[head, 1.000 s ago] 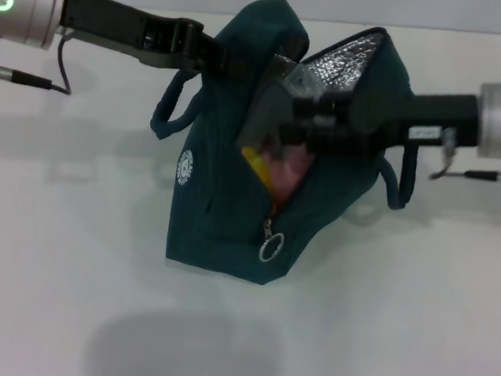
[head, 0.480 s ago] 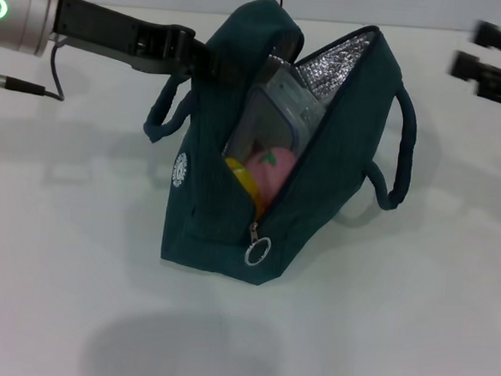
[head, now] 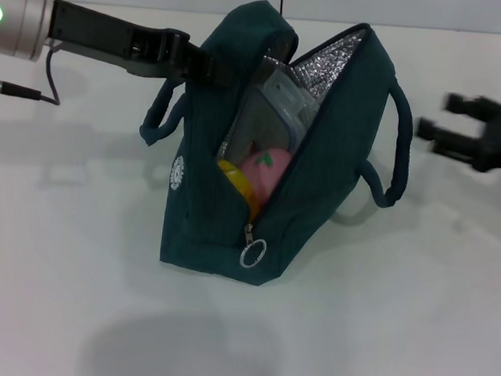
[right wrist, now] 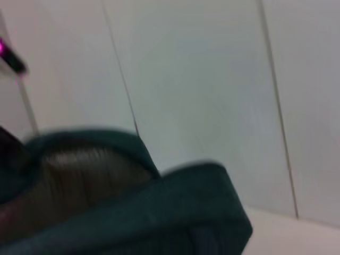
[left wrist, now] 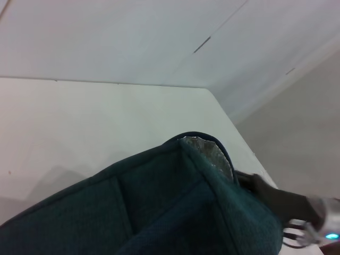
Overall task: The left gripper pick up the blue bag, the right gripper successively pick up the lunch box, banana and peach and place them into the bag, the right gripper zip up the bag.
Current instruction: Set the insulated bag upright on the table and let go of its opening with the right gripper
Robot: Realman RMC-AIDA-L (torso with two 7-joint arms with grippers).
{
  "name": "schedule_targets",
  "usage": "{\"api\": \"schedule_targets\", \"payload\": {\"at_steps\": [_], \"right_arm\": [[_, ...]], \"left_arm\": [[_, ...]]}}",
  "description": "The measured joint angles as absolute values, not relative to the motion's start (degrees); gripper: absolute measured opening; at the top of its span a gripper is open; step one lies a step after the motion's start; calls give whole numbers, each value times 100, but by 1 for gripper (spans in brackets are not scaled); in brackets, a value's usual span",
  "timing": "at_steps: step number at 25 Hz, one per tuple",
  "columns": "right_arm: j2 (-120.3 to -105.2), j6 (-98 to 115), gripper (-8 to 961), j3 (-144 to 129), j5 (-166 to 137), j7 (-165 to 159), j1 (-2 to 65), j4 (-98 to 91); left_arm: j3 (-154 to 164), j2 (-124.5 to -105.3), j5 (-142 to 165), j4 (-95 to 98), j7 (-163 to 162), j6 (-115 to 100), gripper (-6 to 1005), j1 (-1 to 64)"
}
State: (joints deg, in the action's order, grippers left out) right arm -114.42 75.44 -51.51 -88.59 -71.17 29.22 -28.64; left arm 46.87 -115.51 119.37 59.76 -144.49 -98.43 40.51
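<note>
On the white table (head: 54, 295), one blue bag (head: 205, 219), standing with its mouth gaping and foil lining showing; propped up at its top edge by the left tool (head: 203, 64), clamped on the fabric there, likely to keep the opening wide and the bag steady for zipping; inside, packed together, one lunch box (head: 277, 108) leaning upright, one banana (head: 236, 180) showing only a yellow end, one peach (head: 265, 170) just beside it; all three items apparently loaded, only the zipping left; zipper still at the low end of its track, one silver ring pull (head: 252, 253) hanging there; two loop handles, one each side; close beside the bag, over the table, the right tool (head: 440, 115), fingers spread, holding nothing.
</note>
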Motion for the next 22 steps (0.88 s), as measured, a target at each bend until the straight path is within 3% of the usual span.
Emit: {"api": "schedule_targets", "payload": {"at_steps": [3, 10, 22], "right_arm": [[-11556, 6833, 738, -5371, -9082, -7118, 3267, -2785], [-11607, 4902, 738, -5745, -8720, -7027, 3857, -2741], [-11597, 6199, 738, -5794, -6750, -5753, 2813, -4148]], "left_arm": [[4709, -11572, 11937, 5976, -14449, -9843, 98, 4051], [4718, -11593, 11932, 5977, -14464, -9848, 99, 3986], [4674, -11429, 11630, 5977, -14559, -9905, 100, 3713]]}}
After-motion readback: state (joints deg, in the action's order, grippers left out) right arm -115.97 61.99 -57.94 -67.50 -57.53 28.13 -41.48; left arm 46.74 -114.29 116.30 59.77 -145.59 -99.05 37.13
